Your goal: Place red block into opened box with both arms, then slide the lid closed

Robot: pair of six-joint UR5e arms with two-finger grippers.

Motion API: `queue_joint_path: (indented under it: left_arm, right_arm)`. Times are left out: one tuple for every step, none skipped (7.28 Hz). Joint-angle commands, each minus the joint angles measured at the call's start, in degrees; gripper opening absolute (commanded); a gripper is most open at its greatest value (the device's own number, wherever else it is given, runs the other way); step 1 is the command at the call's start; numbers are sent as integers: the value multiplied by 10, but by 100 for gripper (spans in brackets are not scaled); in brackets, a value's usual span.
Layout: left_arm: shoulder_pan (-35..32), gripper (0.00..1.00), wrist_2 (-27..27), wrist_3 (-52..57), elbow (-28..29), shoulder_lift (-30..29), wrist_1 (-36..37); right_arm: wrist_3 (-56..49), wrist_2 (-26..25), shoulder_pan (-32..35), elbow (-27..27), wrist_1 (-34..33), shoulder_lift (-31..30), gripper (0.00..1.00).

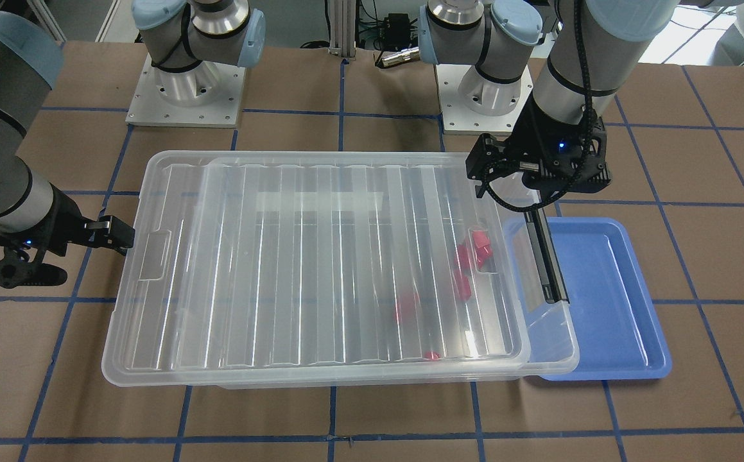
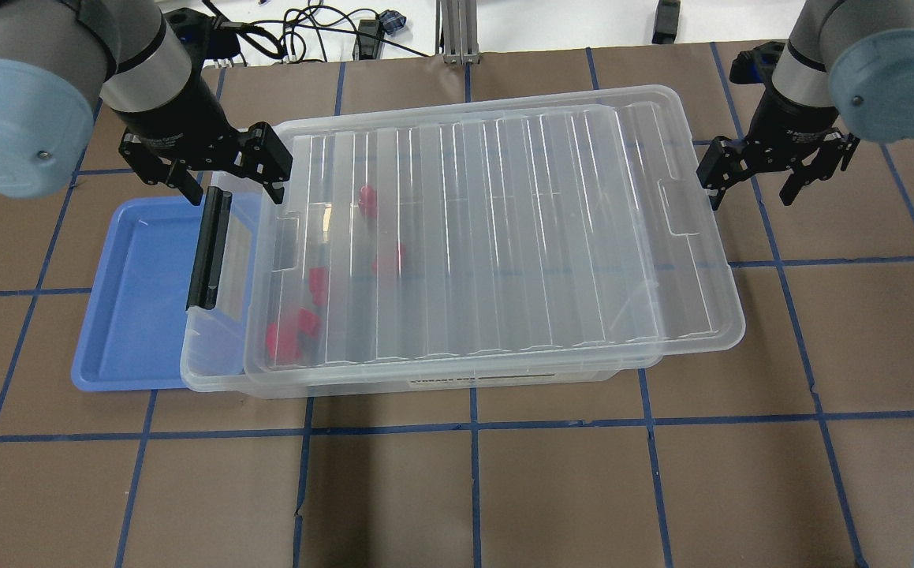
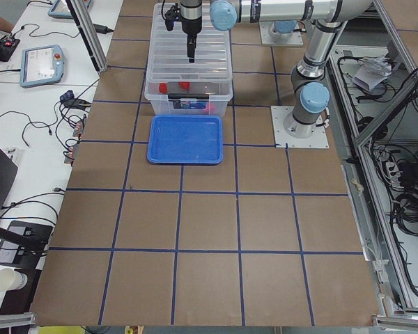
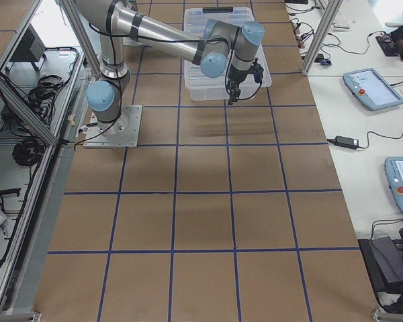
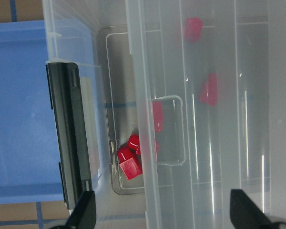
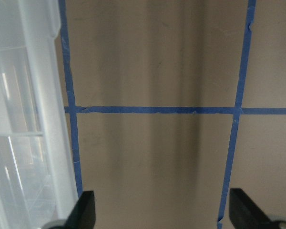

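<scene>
Left gripper and right gripper both gaped empty, flanking the lid, seemingly to slide it shut over the box.

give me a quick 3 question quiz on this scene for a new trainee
1. True or false: the lid fully covers the box.
2. Where are the red blocks? A) in the blue tray B) inside the box C) on top of the lid
3. Fill in: the left claw and the right claw are both ____ (open or shut).

Key
1. False: a gap is left at the end with the black bar.
2. B: the blue tray holds none.
3. open
</scene>
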Motion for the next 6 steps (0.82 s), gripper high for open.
queue_joint_path:
  left_arm:
    - [0,100,0,0,0,-1,0]
    - [0,100,0,0,0,-2,0]
    - [0,100,0,1,0,-1,0]
    - [0,100,-1,0,1,-4,0]
    - [0,100,0,0,1,-2,0]
    - [0,100,0,0,1,-3,0]
  right_arm:
    - [29,0,20,0,-1,1,100]
    - [32,0,25,0,-1,1,100]
    - [44,1,32,0,-1,1,100]
    - [54,1,40,0,-2,1,100]
    - [56,1,42,0,-2,1,100]
    - [56,1,42,0,-2,1,100]
